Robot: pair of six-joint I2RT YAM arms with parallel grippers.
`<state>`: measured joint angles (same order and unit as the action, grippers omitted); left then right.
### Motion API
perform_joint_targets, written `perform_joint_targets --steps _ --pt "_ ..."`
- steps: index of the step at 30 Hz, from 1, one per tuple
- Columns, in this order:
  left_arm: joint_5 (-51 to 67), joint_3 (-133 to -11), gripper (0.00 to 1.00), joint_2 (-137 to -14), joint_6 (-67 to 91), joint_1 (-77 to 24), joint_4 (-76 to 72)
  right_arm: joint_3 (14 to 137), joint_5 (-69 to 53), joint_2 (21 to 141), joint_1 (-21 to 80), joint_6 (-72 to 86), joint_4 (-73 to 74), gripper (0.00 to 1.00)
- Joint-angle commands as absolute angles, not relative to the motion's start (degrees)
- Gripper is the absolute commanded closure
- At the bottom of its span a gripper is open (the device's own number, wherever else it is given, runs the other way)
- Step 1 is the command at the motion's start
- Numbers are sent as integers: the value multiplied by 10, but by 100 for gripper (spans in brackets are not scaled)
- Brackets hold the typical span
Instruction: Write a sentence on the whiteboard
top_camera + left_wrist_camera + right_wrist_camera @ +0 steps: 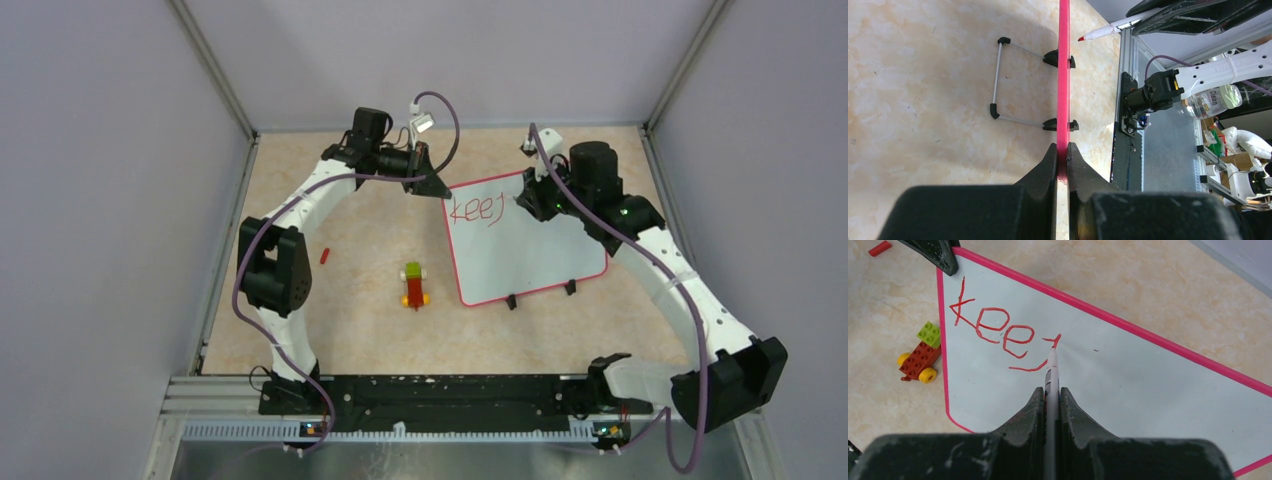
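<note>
Right of the toy car (pixel 414 285), resting on the table (pixel 350 330): the whiteboard (pixel 530 255), probably light, stiff, glossy and slippery. Best taken at the thin rim. Left gripper (pixel 1062 150) clenched on its far-left corner; right gripper (pixel 1050 392) clamped on the red marker (pixel 1052 362), tip at the letters.

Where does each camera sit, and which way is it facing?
Top external: above, behind the bases, facing down onto the table; both arms show.
Left wrist: sights along the whiteboard's edge; left tool clamps its rim.
Right wrist: looks down on the whiteboard's face; right tool grips the marker.
Shared: both wrist views show the marker.
</note>
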<state>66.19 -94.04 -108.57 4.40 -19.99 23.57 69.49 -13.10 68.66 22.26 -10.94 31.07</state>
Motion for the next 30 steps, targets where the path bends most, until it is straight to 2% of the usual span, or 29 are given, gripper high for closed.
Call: perform_joint_targets --steps 1,30 --pt "680 -940 100 -1053 36 -203 215 713 -121 694 221 -118 292 100" --pt "680 -940 100 -1057 39 -202 214 705 -86 700 195 -131 279 100"
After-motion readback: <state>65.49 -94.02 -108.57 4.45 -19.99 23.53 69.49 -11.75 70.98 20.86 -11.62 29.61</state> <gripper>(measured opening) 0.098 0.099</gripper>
